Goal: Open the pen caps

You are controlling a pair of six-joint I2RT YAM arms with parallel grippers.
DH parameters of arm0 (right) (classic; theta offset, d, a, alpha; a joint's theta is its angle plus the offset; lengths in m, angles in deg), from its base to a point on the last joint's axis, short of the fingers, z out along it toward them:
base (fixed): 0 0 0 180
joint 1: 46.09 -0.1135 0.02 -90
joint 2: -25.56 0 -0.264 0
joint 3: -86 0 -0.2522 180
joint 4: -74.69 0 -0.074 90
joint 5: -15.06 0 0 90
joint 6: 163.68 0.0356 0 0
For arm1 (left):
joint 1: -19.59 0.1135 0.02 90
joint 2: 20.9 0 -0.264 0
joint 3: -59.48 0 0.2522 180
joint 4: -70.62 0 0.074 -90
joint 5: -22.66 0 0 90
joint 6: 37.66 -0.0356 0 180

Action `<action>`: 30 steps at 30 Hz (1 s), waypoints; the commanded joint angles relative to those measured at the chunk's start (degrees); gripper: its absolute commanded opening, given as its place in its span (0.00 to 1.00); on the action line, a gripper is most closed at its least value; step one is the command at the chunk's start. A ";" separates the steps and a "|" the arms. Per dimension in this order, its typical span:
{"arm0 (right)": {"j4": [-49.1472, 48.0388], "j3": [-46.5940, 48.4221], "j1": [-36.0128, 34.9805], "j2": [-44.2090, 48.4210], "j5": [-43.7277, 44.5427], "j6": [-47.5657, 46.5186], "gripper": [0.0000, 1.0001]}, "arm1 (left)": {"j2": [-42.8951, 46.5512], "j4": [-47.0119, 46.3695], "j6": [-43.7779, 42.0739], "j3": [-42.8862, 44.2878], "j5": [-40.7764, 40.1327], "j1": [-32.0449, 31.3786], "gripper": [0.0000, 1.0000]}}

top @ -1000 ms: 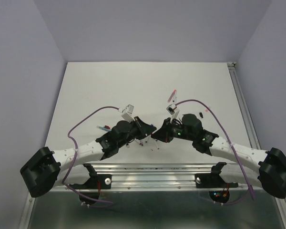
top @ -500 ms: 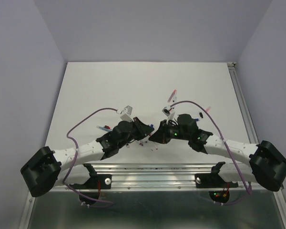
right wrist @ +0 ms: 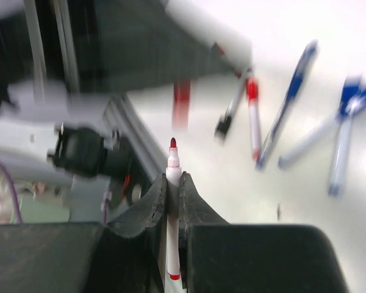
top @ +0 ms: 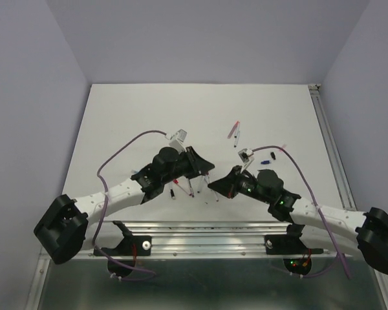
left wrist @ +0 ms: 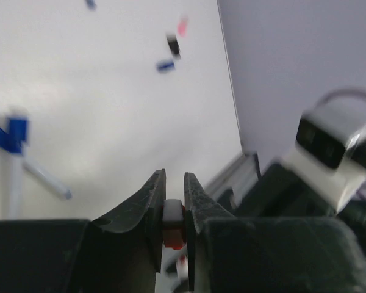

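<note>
My left gripper (top: 205, 169) is shut on a small red pen cap (left wrist: 172, 235), whose white end shows between the jaws in the left wrist view, where the gripper (left wrist: 174, 177) fills the bottom. My right gripper (top: 214, 185) is shut on a white pen barrel (right wrist: 172, 183) whose bare red tip (right wrist: 172, 144) sticks out past the fingertips (right wrist: 187, 183). The two grippers face each other a short way apart, above the near middle of the table. Loose blue (top: 264, 161), black (top: 272, 155) and pink (top: 284, 147) caps lie at the right.
Several pens lie under and left of my left gripper (top: 181, 187); they also show in the right wrist view (right wrist: 287, 104). Two more pens (top: 235, 132) lie further back. The metal rail (top: 207, 227) runs along the near edge. Purple cables loop over both arms.
The two grippers were together at the pen and have pulled apart. The left wrist rose and moved back; the right gripper stayed nearly in place with the barrel.
</note>
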 commanded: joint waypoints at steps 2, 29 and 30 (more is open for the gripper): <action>15.08 -9.46 -5.46 11.61 -9.83 4.55 0.01 | 0.61 -8.07 -8.00 7.13 -20.43 13.45 0.00; 38.55 32.00 13.79 -29.92 23.39 -14.95 0.02 | 10.10 1.16 -9.49 -9.73 -5.84 12.23 0.00; 39.16 35.58 14.05 -33.34 24.01 -15.65 0.02 | 10.80 2.12 -9.41 -10.09 -6.98 12.23 0.00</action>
